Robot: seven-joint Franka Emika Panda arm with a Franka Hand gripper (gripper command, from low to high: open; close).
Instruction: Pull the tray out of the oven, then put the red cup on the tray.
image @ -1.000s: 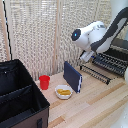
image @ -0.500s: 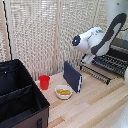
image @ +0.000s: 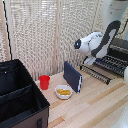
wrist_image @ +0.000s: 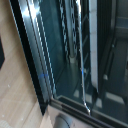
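One oven at 3 o'clock, one glass door open in front. One red cup at 9 o'clock, beside one white bowl. Gripper state: couldn't tell.

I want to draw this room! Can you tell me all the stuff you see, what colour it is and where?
cup: one, red, on the table beside the black case.
bowl: one, white with yellow pieces, in front of the blue panel.
panel: one, dark blue, upright, mid-table.
case: one, black, open, at the exterior view's left.
door: one, glass with a dark frame, sticking out of the oven.
oven: one, black, at the exterior view's right.
table: one, light wood.
arm: one, white, by the oven; couldn't tell if the gripper is open or closed.
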